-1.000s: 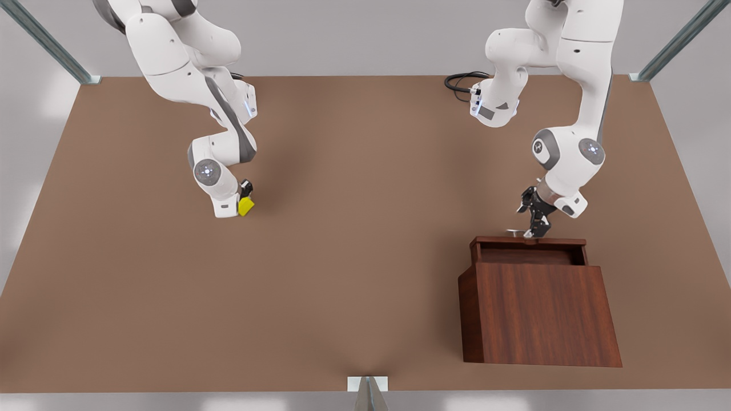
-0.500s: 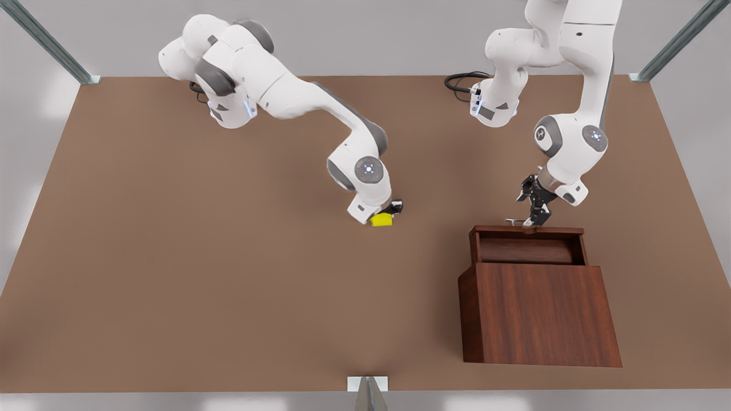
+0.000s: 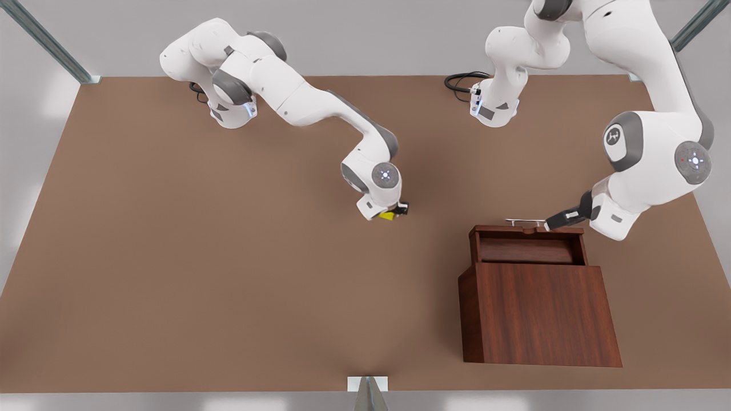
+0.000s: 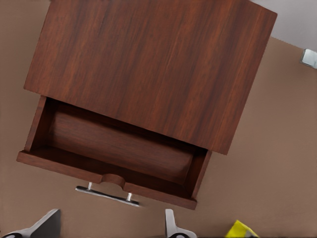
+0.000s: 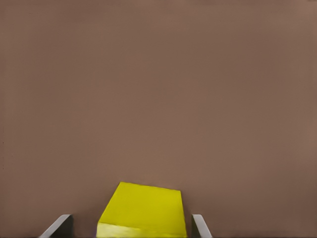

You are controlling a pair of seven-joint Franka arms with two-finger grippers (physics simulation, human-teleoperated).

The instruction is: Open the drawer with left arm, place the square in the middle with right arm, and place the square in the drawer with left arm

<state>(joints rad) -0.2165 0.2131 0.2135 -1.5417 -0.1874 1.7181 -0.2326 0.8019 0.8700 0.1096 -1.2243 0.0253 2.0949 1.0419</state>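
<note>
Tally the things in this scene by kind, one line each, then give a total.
Robot arms: 2, the left end effector by the drawer, the right end effector at the cube
Yellow cube: 1
Wooden cabinet: 1
Open drawer: 1
Silver bar handle: 1
Total: 6

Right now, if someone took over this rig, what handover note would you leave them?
Left gripper: open, off the handle, beside the drawer's front.
Right gripper: fingers either side of the square, low over the middle of the table; grip or release unclear.
Drawer: pulled open, nothing inside.
Done: drawer opening; square carried to the middle.
Left: right arm lets go and backs away; left arm picks up the square and puts it in the drawer.
</note>
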